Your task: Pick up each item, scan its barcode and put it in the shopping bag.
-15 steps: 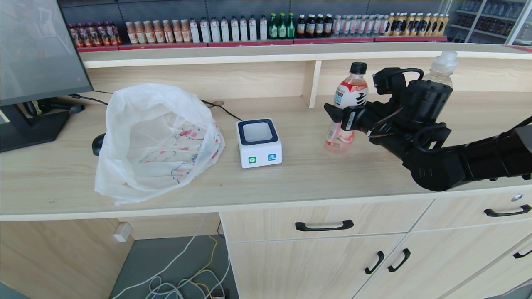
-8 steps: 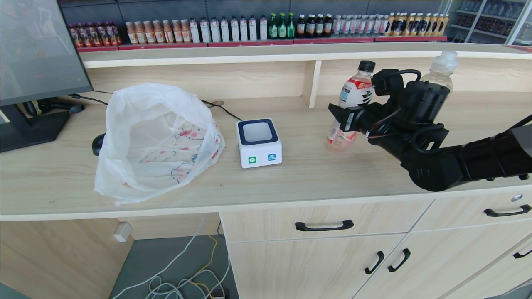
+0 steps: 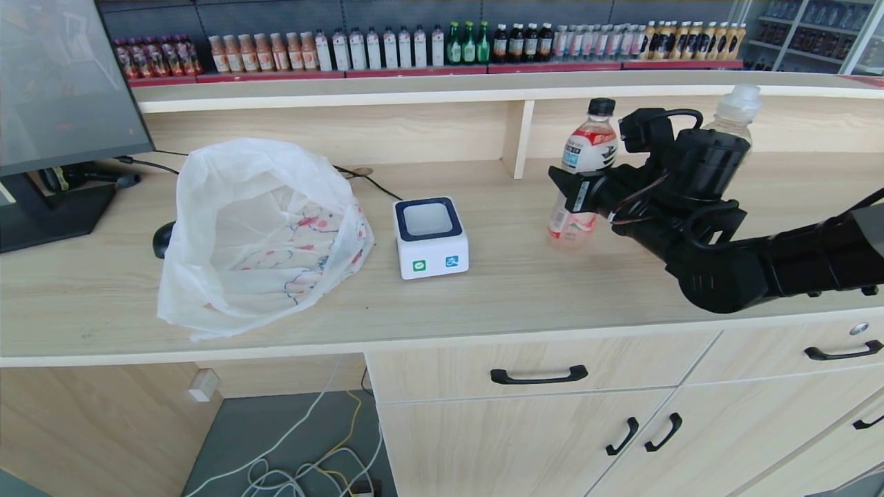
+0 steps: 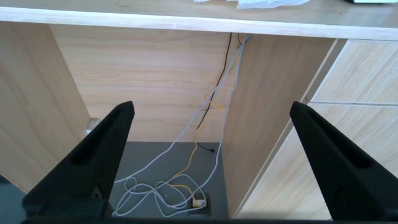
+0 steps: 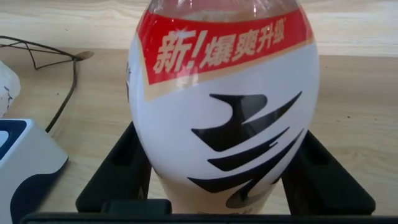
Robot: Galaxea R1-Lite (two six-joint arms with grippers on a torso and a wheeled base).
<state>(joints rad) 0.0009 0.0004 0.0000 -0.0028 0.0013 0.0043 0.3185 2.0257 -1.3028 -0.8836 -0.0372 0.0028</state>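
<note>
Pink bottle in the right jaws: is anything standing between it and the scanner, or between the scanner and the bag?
Nothing visible does. Bare counter lies between the pink bottle and the scanner, and again between the scanner and the shopping bag.

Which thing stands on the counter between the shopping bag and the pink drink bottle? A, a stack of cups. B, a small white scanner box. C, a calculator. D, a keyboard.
B: the small white scanner box stands on the counter, with the shopping bag to one side of it and the pink drink bottle to the other.
</note>
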